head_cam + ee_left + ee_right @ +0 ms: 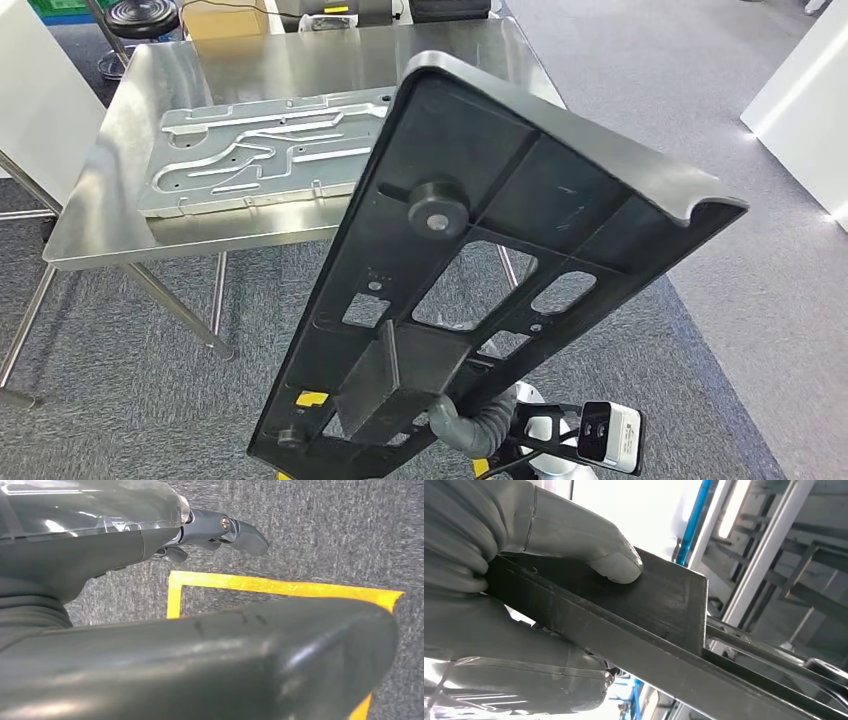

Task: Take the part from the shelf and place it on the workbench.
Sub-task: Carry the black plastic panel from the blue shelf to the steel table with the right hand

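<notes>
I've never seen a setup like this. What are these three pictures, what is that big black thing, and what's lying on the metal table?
They come from one two-armed walking robot. The wide picture is from its head, looking down; the other two are from cameras at its wrists. The big black part is a long ribbed panel the robot carries tilted before it. In the right wrist view, the right hand grips a flat tab of it, thumb pressed on top. The left wrist view shows the left hand open and empty, above grey carpet with yellow tape. Ahead stands a steel workbench with a silver grooved plate on it.
</notes>
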